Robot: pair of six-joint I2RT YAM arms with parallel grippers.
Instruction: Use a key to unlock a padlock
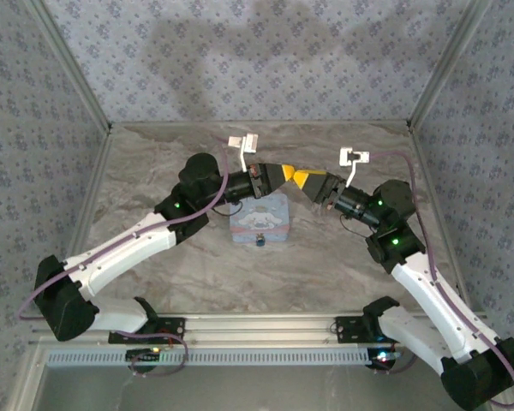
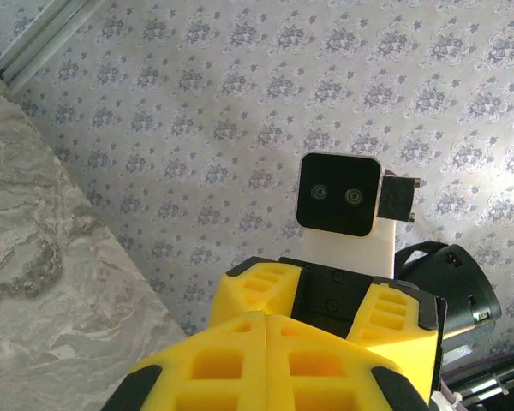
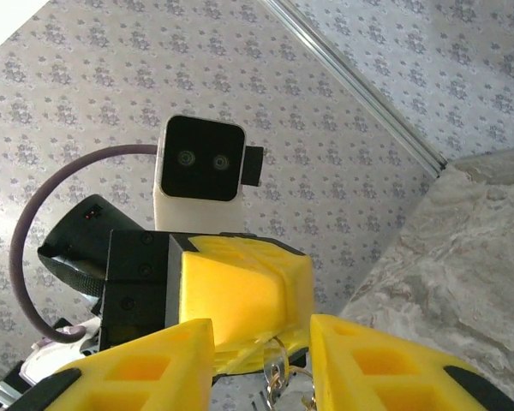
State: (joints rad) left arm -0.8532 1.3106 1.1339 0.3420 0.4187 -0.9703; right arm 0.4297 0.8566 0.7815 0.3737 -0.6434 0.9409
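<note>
My marbled grey table [image 1: 154,163] carries a pale blue tin [image 1: 261,221] at its middle, with a tiny dark padlock [image 1: 260,241] at the tin's near edge.

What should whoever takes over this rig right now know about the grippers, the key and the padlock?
Left gripper: shut, held in the air above the tin; a small metal piece, apparently the key, hangs at its tip.
Right gripper: open, tip to tip with the left one, its fingers either side of that piece.
Padlock: at the tin's near edge, below both grippers, neither touching it.
Done: key is off the table.
Left: settle the grip on the key, bring it to the padlock, insert, turn.
</note>
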